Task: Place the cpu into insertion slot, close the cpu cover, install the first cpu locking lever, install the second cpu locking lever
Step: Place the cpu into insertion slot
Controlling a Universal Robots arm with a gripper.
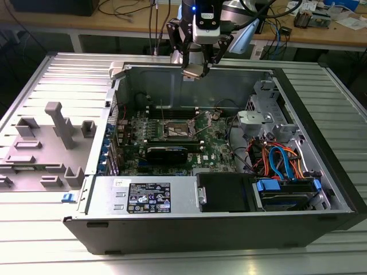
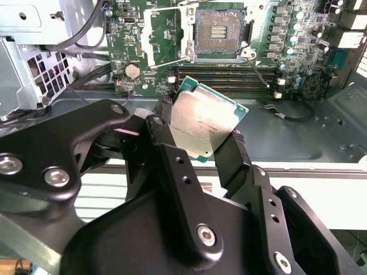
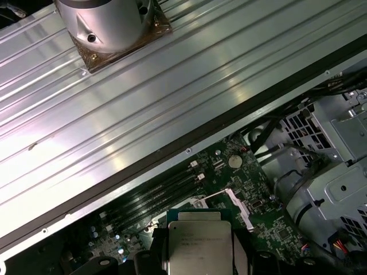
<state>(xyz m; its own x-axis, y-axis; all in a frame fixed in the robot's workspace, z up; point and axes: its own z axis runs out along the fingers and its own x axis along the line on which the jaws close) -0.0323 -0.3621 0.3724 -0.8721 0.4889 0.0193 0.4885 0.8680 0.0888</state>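
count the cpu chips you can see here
1. The cpu is held in the gripper, above the case's edge; the insertion slot is bare. Parts of the case are hidden, so another could be out of sight.

The exterior view stood back and high, looking down into the whole open computer case [image 1: 172,229], with the arm [image 1: 200,23] at its far side. Both wrist views rode the arm, close in, looking past the cpu [image 2: 206,123] [image 3: 198,243] onto the motherboard [image 2: 123,40] [image 1: 215,150], which all three views shared.

Bright overhead light, strong glare on ribbed bench [image 3: 172,86], sheen on cpu [image 2: 200,123] top, case [image 1: 229,86] interior dim and shadowed
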